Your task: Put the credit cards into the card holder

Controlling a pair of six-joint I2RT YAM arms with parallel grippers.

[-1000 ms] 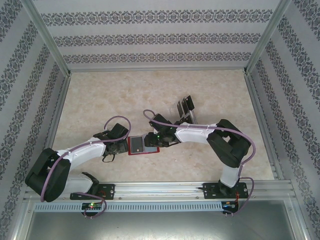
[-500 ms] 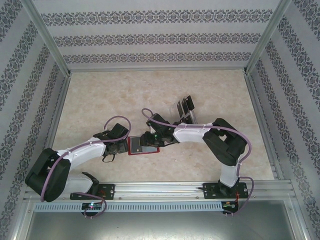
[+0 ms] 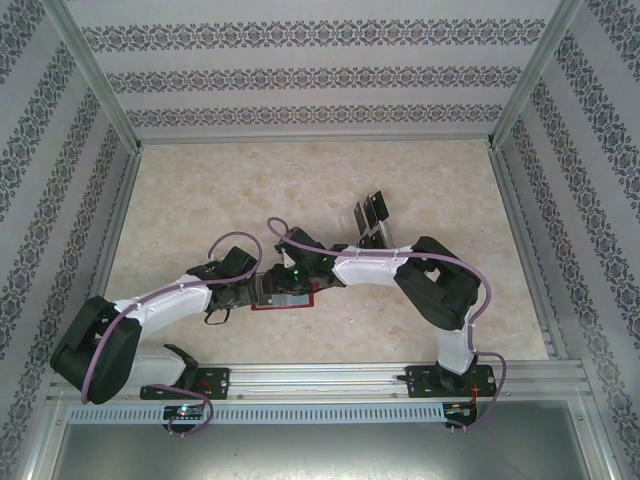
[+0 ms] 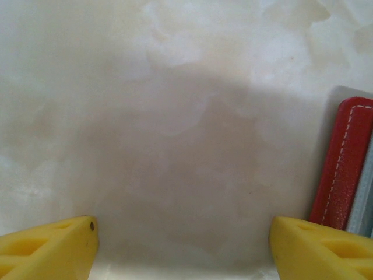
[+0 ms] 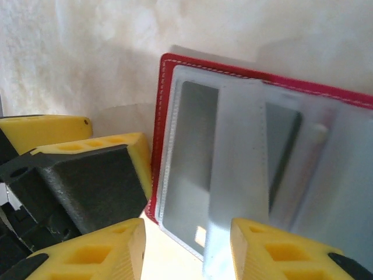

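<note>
Pushing the card (image 5: 192, 163) deeper with the right gripper (image 5: 186, 233), fingers parted, could skid the wallet (image 5: 158, 116) left — the left gripper (image 4: 183, 227), spread and empty, merely stands beside it.

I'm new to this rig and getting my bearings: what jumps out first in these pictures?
The open red card holder, grey inside with a dark credit card in a pocket, lies mid-table near the arm bases. Both arms meet at it: the left gripper open at its edge, the right gripper just above it. Behind them stands a small rack holding more cards.
</note>
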